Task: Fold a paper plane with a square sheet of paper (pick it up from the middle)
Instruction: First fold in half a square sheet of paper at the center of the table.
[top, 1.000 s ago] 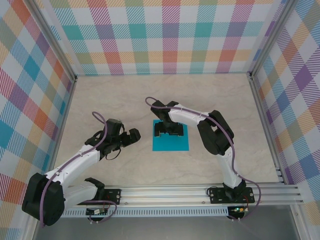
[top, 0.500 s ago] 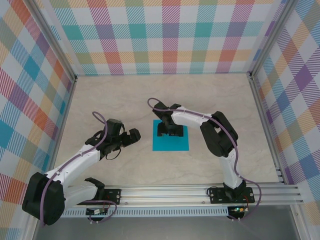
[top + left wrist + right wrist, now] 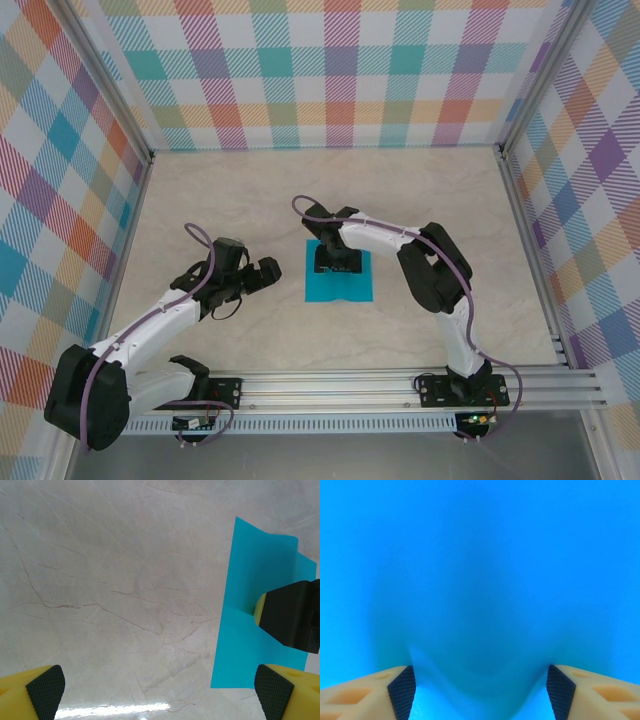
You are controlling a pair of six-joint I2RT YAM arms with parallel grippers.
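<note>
The teal-blue square sheet of paper (image 3: 340, 290) lies on the marble table, a little right of centre. My right gripper (image 3: 337, 263) points down onto its middle. In the right wrist view the fingertips (image 3: 402, 692) press on the sheet (image 3: 480, 580), still wide apart, and the paper bulges up in a soft hump between them. My left gripper (image 3: 265, 272) hovers to the left of the sheet, open and holding nothing. The left wrist view shows the sheet's left part (image 3: 250, 645), its far edge lifted off the table, and the right gripper's black finger (image 3: 290, 612) standing on it.
Plaid walls enclose the table (image 3: 200, 200) on the left, back and right. An aluminium rail (image 3: 340, 385) with both arm bases runs along the near edge. The right arm's elbow (image 3: 435, 265) hangs beside the sheet's right side.
The sheet has drawn in from the right and looks narrower as the right gripper's fingers narrow on it. The left arm has stayed still.
</note>
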